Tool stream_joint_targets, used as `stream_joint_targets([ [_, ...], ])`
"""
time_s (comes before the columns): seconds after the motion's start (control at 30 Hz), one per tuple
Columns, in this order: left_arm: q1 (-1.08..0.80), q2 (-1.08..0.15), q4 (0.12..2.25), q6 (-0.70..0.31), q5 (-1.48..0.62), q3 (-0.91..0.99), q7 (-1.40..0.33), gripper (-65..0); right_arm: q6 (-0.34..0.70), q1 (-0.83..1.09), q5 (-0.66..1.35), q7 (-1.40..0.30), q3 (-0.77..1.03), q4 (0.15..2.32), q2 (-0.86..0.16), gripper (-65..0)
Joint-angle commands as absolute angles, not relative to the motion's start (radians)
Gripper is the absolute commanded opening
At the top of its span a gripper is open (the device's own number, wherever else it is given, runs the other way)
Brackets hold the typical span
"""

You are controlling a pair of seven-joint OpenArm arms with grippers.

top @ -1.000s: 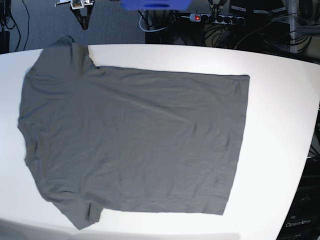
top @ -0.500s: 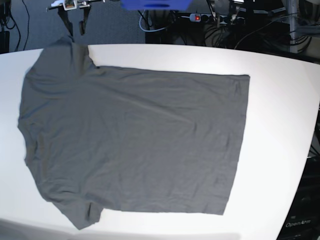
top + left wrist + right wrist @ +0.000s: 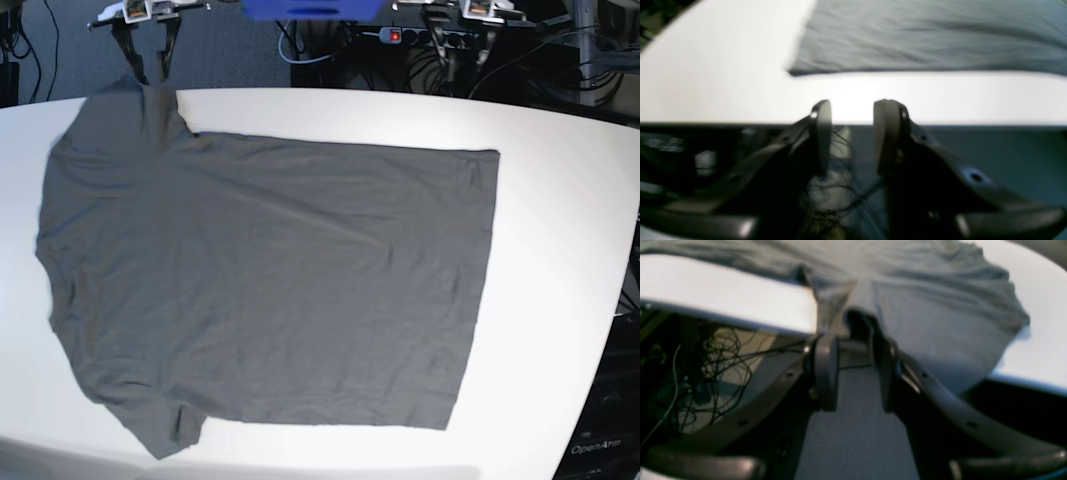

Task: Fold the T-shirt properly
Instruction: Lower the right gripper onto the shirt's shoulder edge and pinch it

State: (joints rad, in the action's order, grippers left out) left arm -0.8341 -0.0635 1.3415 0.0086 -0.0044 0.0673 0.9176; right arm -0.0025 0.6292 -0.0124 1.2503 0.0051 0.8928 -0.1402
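Base view: thin, faintly creased T-shirt [image 3: 270, 280]

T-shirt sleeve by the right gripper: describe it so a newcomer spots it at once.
On the white table lies a dark grey T-shirt, spread flat. Its sleeve at the far edge droops over the rim, just in front of the open right gripper; the other sleeve lies fully on the table.
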Motion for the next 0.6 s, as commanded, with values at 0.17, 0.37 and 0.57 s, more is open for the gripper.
stream_joint_targets([
  [0.17,-0.846,-0.070,1.419,0.008,-0.002,0.081,0.800,-43.8,-0.005,0.645,0.001,1.222,0.041,0.941,-0.150,-44.3],
  [0.37,-0.828,-0.064,1.438,0.007,-0.002,0.079,0.776,-43.8,-0.005,0.645,-0.001,1.222,0.041,0.941,-0.150,-44.3],
  [0.57,-0.826,-0.065,1.438,0.007,-0.002,0.079,0.776,-43.8,-0.005,0.639,-0.002,1.188,0.041,0.944,-0.153,-44.3],
])
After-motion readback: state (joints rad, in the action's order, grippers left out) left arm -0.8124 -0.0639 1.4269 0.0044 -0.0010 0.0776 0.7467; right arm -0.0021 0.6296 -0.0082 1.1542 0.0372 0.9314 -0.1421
